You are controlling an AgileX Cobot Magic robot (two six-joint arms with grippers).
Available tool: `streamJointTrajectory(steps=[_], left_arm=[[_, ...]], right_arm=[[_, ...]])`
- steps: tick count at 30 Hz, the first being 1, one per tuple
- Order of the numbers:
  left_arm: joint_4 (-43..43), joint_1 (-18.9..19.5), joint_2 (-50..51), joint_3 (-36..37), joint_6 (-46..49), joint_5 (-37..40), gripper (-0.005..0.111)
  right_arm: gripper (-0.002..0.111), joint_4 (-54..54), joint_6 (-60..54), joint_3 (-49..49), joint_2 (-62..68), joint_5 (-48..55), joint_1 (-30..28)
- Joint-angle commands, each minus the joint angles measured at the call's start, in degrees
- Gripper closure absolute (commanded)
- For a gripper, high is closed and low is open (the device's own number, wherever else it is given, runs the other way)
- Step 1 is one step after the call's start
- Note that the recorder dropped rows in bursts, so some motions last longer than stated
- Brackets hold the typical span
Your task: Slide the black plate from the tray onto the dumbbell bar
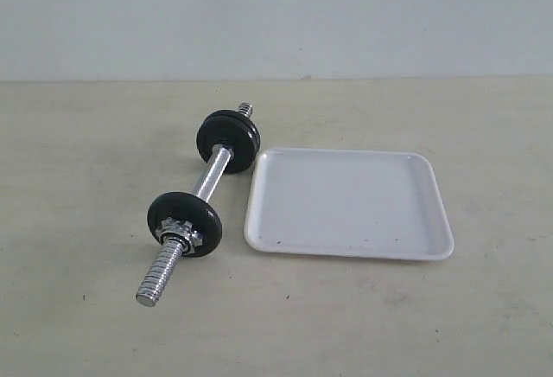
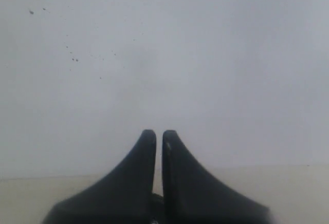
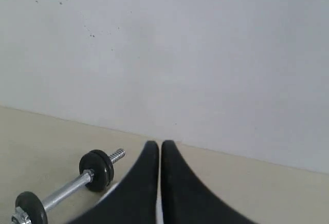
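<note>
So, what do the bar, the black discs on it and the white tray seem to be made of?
The dumbbell bar looks like chromed metal: bright, mirror-like, with cut threads at the ends. The black discs are matte, perhaps coated iron or rubber; I cannot tell. The tray seems glossy white plastic, with rounded corners.

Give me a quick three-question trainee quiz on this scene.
1. In the exterior view, the bar lies on which side of the tray? A left, B right, C behind.
2. True or false: a loose disc lies in the tray.
3. Fill in: the left gripper and right gripper are both ____.
Key: 1 A; 2 false; 3 shut.
</note>
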Motion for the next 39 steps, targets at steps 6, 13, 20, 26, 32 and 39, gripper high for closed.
streamJointTrajectory(steps=[6, 13, 20, 26, 32, 39], left_arm=[[-0.4, -0.1, -1.3, 7.5, -0.5, -5.5, 0.102], [-0.4, -0.1, -1.3, 11.8, -1.3, -5.5, 0.102], [2.2, -0.1, -1.3, 15.1, 0.2, -5.7, 0.102], [8.5, -0.1, -1.3, 15.1, 0.2, -7.2, 0.102], [11.0, -0.1, -1.3, 16.7, 0.2, -7.8, 0.102], [12.6, -0.1, -1.0, 16.7, 2.4, -8.1, 0.102]], right_arm=[[0.109, -0.3, 3.0, 10.4, -10.8, 3.9, 0.0], [0.109, 1.2, 6.0, 17.8, -11.0, -1.6, 0.0], [0.109, 5.2, 7.7, 27.2, -11.0, -19.6, 0.0], [0.109, 5.0, 2.3, 30.8, -11.0, -20.4, 0.0], [0.109, 4.4, -5.2, 30.8, -11.0, -17.3, 0.0], [0.109, 4.2, -9.3, 30.8, -11.0, -15.0, 0.0]])
